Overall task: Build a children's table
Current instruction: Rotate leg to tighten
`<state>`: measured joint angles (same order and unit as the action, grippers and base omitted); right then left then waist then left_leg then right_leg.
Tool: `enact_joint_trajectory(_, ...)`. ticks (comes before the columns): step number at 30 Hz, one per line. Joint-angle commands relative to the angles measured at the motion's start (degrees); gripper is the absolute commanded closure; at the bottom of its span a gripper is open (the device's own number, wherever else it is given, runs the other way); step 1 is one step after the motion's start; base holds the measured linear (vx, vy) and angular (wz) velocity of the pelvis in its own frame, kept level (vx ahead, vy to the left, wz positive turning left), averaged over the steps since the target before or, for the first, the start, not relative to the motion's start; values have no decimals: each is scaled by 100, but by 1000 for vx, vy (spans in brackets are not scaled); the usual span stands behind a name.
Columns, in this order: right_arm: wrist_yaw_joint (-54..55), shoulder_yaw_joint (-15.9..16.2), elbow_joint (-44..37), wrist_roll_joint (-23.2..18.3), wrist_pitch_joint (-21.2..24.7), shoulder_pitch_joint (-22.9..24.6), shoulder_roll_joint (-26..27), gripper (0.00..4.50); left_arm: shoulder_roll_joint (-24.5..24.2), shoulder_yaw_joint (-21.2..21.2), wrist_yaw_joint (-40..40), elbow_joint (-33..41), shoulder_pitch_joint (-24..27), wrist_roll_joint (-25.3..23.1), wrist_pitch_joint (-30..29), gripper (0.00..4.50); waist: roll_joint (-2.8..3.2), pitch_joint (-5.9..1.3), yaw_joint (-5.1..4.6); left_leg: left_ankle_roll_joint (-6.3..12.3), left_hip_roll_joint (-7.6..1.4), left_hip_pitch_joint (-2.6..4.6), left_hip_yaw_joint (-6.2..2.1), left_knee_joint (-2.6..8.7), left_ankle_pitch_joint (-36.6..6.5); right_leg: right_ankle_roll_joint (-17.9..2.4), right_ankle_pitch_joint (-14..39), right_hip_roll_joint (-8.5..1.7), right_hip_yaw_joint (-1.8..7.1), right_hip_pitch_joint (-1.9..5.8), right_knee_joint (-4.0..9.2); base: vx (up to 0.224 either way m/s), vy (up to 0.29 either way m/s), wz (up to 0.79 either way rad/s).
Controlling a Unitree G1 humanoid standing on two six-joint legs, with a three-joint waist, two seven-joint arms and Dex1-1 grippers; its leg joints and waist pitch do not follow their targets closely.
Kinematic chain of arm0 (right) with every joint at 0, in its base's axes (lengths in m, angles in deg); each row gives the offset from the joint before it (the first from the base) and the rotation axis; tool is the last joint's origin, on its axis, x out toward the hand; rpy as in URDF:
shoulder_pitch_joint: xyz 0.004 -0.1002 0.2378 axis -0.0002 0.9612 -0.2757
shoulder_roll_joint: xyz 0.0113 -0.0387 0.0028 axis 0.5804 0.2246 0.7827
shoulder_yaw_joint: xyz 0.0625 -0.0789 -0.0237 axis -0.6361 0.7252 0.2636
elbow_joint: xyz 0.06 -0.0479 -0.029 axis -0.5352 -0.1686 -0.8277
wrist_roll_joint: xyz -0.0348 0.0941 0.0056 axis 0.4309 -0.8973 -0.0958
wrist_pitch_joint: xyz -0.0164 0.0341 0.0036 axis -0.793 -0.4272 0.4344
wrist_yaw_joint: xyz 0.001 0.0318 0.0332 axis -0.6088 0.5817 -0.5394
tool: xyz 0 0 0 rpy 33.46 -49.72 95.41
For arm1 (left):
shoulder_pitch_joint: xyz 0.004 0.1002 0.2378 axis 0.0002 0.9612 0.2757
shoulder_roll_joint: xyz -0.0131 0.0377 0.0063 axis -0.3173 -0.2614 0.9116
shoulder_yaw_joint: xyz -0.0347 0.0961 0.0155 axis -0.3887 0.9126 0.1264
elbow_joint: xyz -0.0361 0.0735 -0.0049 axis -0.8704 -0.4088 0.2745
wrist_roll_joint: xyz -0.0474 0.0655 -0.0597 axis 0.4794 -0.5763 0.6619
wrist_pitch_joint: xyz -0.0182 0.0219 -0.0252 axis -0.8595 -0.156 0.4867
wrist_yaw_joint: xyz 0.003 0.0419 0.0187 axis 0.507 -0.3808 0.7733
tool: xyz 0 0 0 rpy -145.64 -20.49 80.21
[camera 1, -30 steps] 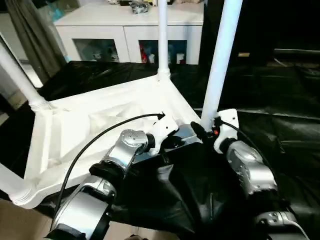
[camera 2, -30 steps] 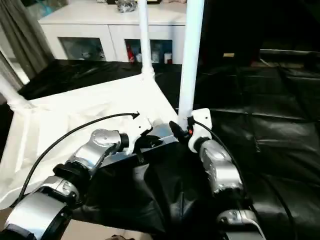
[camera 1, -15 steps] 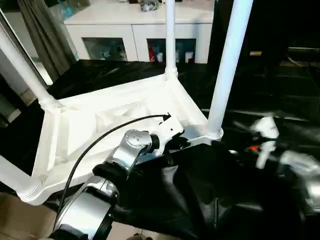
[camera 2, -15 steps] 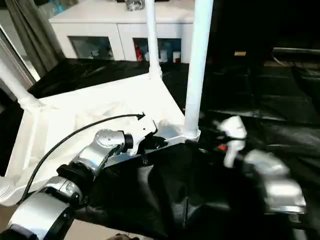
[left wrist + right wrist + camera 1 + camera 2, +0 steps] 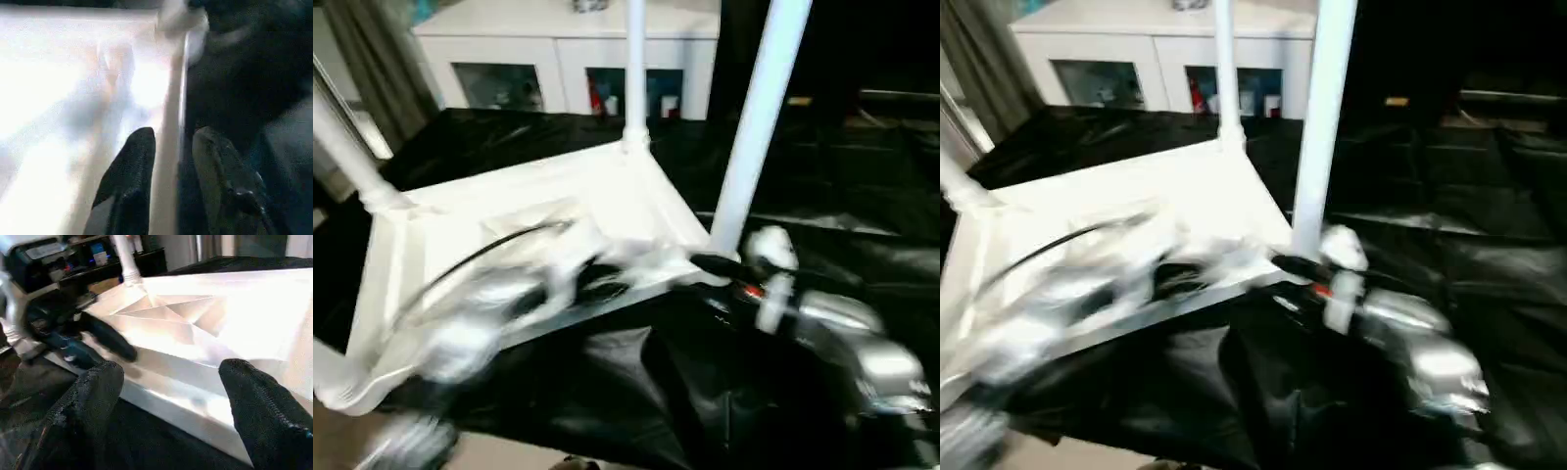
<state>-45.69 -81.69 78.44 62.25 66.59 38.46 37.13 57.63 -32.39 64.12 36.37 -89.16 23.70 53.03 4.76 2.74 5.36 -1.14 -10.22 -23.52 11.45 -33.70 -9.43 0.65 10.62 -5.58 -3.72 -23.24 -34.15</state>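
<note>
1. Your children's table (image 5: 509, 230) lay upside down on the black sheet (image 5: 822, 176), its ribbed underside facing up and its white legs (image 5: 759, 122) standing upright from the corner sockets.

2. On your left, the left gripper (image 5: 168, 161) appeared as a motion-blurred streak in the head views, over the tabletop's near edge. In the left wrist view its two black fingers (image 5: 129, 181) stood apart, one on each side of the tabletop's white rim; whether the pads pressed that rim you could not tell.

3. Toward the middle, the nearest leg rose from its corner socket (image 5: 720, 259), just beside the tip of your right arm.

4. On your right, the right gripper (image 5: 171, 396) had its fingers (image 5: 93, 401) wide apart in the right wrist view, holding nothing. The tabletop's long edge lay beyond and between them, not touching either finger.

5. Behind the table stood a white cabinet (image 5: 558, 44) with glass fronts.
</note>
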Motion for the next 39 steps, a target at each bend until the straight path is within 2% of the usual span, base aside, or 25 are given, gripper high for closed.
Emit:
enact_joint_trajectory(1, 198, 110, 97, 105, -116, -60, 93, 87, -243, -195, 126, 633, 173, 147, -464, 266, -68, -353, 1, 183, -345, 232, -168, 471, -1467, -1247, 1473, -281, 219, 135, 366, 0, 0, 0)
enact_joint_trajectory(2, 470, 156, 277, 177, -184, -172, 334, 87, -630, -544, 223, 1367, 670, 400, -1038, 255, -96, -323, 3, 85, -340, 220, -176, 500, -1644, -1207, 1606, -288, 225, 134, 364, 0, 0, 0)
enact_joint_trajectory(3, 486, 158, 288, 182, -188, -179, 348, 87, -651, -564, 229, 1406, 698, 414, -1068, 243, -84, -331, -7, 17, -340, 216, -188, 513, -1691, -1204, 1616, -297, 224, 145, 344, 0, 0, 0)
enact_joint_trajectory(4, 621, 171, 408, 225, -271, -253, 496, 87, -851, -735, 316, 1741, 965, 526, -1296, 243, -65, -307, -10, -71, -325, 263, -171, 528, -1901, -1133, 1797, -261, 231, 92, 392, 0, 0, 0)
enact_joint_trajectory(5, 772, 181, 593, 270, -343, -367, 675, 87, -1036, -918, 382, 2112, 1254, 651, -1568, 233, -67, -294, -50, -197, -323, 245, -195, 554, -2093, -1141, 1840, -280, 245, 95, 377, 0, 0, 0)
enact_joint_trajectory(6, 965, 174, 797, 342, -446, -489, 840, 87, -1148, -1055, 405, 2394, 1473, 725, -1769, 222, -78, -266, -70, -223, -308, 221, -199, 582, -2194, -1068, 1970, -254, 236, 116, 395, 0, 0, 0)
enact_joint_trajectory(7, 1117, 161, 980, 401, -555, -597, 975, 87, -1214, -1154, 372, 2618, 1626, 788, -1944, 213, -67, -278, -81, -353, -320, 274, -206, 578, -2398, -1068, 2031, -276, 260, 68, 393, 0, 0, 0)
enact_joint_trajectory(8, 1321, 109, 1202, 428, -638, -738, 1152, 87, -1221, -1252, 285, 2823, 1776, 793, -2109, 213, -130, -257, -88, -359, -310, 268, -195, 587, -2456, -1047, 2106, -269, 268, 62, 415, 0, 0, 0)
enact_joint_trajectory(9, 1321, 109, 1202, 428, -638, -738, 1152, 87, -1221, -1252, 285, 2823, 1776, 793, -2109, 196, -103, -253, -71, -388, -303, 280, -213, 593, -2476, -994, 2196, -275, 284, 80, 429, 0, 0, 0)
enact_joint_trajectory(10, 1506, 52, 1373, 456, -704, -845, 1292, 87, -1227, -1315, 196, 2988, 1884, 802, -2254, 196, -82, -259, -42, -439, -303, 355, -180, 569, -2535, -981, 2132, -262, 316, -1, 444, 0, 0, 0)
enact_joint_trajectory(13, 2309, -186, 2085, 524, -1054, -1225, 1719, 87, -1146, -1499, -81, 3480, 2253, 876, -2658, 174, -103, -249, -70, -507, -298, 288, -215, 608, -2495, -982, 2004, -268, 321, 71, 411, 0, 0, 0)
enact_joint_trajectory(17, 2921, -440, 2656, 522, -1377, -1535, 1963, 87, -1100, -1595, -365, 3800, 2592, 904, -2964, 136, -93, -254, -75, -512, -276, 319, -198, 585, -2561, -940, 1920, -229, 340, 39, 421, 0, 0, 0)
enact_joint_trajectory(18, 3313, -673, 3013, 485, -1581, -1738, 2062, 87, -1180, -1561, -598, 3838, 2893, 662, -3023, 136, -105, -263, -78, -488, -265, 293, -204, 586, -2481, -900, 1851, -219, 333, 75, 410, 0, 0, 0)
enact_joint_trajectory(20, 3545, -808, 3262, 484, -1747, -1869, 2098, 87, -1196, -1550, -769, 3828, 3042, 480, -3057, 104, -104, -281, -103, -440, -256, 277, -202, 577, -2407, -859, 1769, -211, 322, 91, 397, 0, 0, 0)
enact_joint_trajectory(23, 3697, -938, 3422, 429, -1844, -1953, 2111, 87, -1196, -1534, -915, 3786, 3121, 366, -3042, 81, -85, -289, -74, -435, -259, 331, -180, 556, -2374, -858, 1535, -178, 333, 49, 400, 0, 0, 0)
enact_joint_trajectory(24, 4037, -1258, 3792, 283, -2057, -2147, 2048, 87, -1192, -1488, -1166, 3686, 3253, 222, -2970, 67, -89, -298, -70, -433, -259, 323, -182, 555, -2346, -863, 1476, -182, 332, 62, 388, 0, 0, 0)
enact_joint_trajectory(25, 4037, -1258, 3792, 283, -2057, -2147, 2048, 87, -1192, -1488, -1166, 3686, 3253, 222, -2970, 60, -80, -309, -87, -446, -253, 296, -195, 559, -2324, -884, 1422, -188, 316, 92, 365, 0, 0, 0)
enact_joint_trajectory(26, 4219, -1430, 4011, 213, -2186, -2259, 1996, 87, -1193, -1463, -1291, 3644, 3313, 183, -2937, 48, -71, -318, -59, -434, -254, 331, -179, 542, -2310, -862, 1381, -184, 320, 69, 376, 0, 0, 0)
enact_joint_trajectory(27, 4383, -1571, 4200, 176, -2324, -2356, 1909, 87, -1150, -1451, -1419, 3578, 3358, 133, -2875, 48, -72, -315, -77, -437, -251, 322, -180, 540, -2324, -879, 1358, -179, 321, 65, 362, 0, 0, 0)
enact_joint_trajectory(28, 4383, -1571, 4200, 176, -2324, -2356, 1909, 87, -1150, -1451, -1419, 3578, 3358, 133, -2875, 36, -68, -317, -75, -451, -244, 319, -181, 540, -2379, -861, 1398, -176, 308, 77, 368, 0, 0, 0)
enact_joint_trajectory(30, 4721, -1829, 4596, 138, -2585, -2536, 1656, 87, -955, -1445, -1786, 3326, 3369, -57, -2515, 15, -63, -315, -53, -459, -243, 356, -170, 528, -2480, -853, 1435, -167, 316, 47, 387, 0, 0, 0)
enact_joint_trajectory(32, 4866, -1913, 4777, 169, -2698, -2616, 1526, 87, -898, -1422, -1911, 3219, 3355, -144, -2330, 5, -67, -310, -16, -480, -238, 391, -155, 512, -2658, -836, 1584, -171, 322, 13, 421, 0, 0, 0)
enact_joint_trajectory(34, 4953, -2079, 5009, 132, -2825, -2754, 1284, 87, -819, -1403, -2061, 3096, 3300, -232, -2106, 5, -74, -315, -15, -474, -240, 392, -161, 504, -2687, -831, 1647, -181, 318, 27, 426, 0, 0, 0)
enact_joint_trajectory(36, 4960, -2164, 5145, 121, -2906, -2851, 1093, 87, -776, -1394, -2134, 3043, 3261, -269, -1934, 5, -73, -314, 55, -472, -243, 417, -150, 488, -2695, -786, 1689, -169, 320, 9, 435, 0, 0, 0)
enact_joint_trajectory(39, 4923, -2268, 5382, 118, -3037, -3008, 837, 87, -712, -1375, -2236, 2969, 3187, -249, -1728, 5, -94, -328, 64, -443, -240, 344, -169, 496, -2585, -786, 1594, -177, 307, 70, 397, 0, 0, 0)
